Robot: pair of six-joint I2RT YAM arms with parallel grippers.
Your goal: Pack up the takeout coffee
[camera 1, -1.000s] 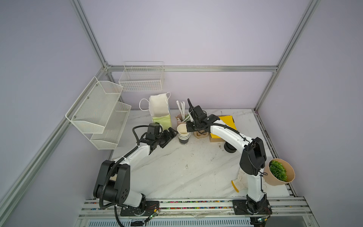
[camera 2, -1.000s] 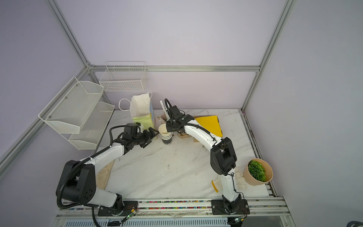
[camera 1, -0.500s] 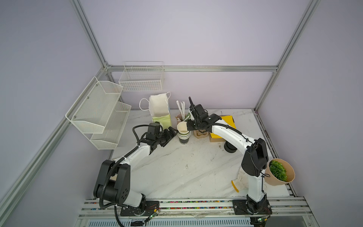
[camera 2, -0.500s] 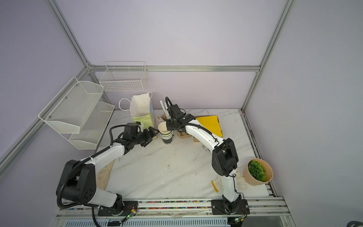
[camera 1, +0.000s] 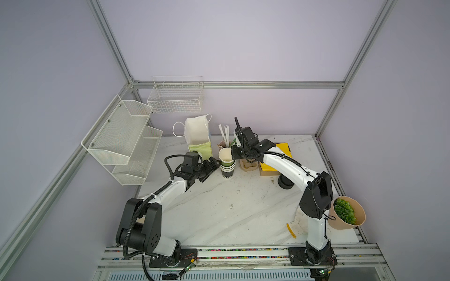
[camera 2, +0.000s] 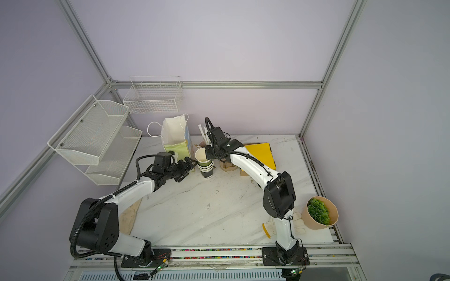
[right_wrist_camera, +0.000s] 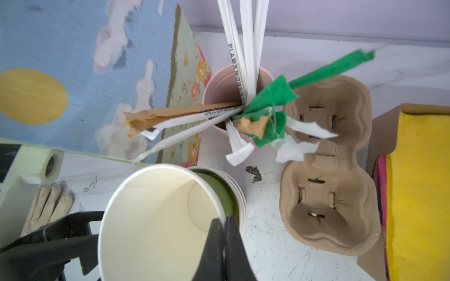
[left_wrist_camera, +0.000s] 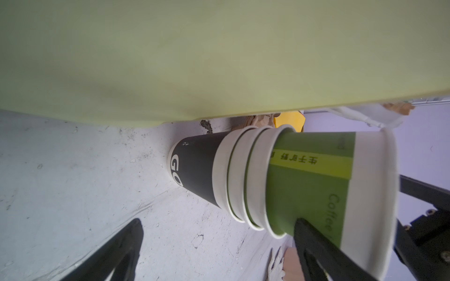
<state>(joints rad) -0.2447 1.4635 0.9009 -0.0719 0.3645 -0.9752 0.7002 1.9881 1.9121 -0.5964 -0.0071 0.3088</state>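
- While the right gripper (right_wrist_camera: pixel 222 232) is clamped on the wall of the dark green paper cup with a pale rim band (left_wrist_camera: pixel 311 185), one finger sits inside the cup's white interior and the other outside, just under the rim.
- That green cup is the topmost of a stack of nested paper cups (camera 1: pixel 228 170). It is tilted and partly raised out of the stack, which stands on the white marble surface (camera 1: pixel 219 206) near its far edge, left of the middle.
- The left gripper (camera 1: pixel 212 166) has its jaws spread wide and holds nothing. It sits low beside the stack, on the side toward the surface's left edge.
- In the left wrist view one black finger (left_wrist_camera: pixel 316 240) overlaps the green cup's side, and I cannot tell whether it touches.
- A pale green and white paper bag with loop handles (camera 1: pixel 197 138) stands just behind the left gripper. It fills much of the left wrist view as a blur.
- In both top views the right gripper's fingertips are too small to separate.
- A pale pink cup of wrapped straws (right_wrist_camera: pixel 219 82) and a brown pulp cup carrier (right_wrist_camera: pixel 328 170) stand close behind the stack.
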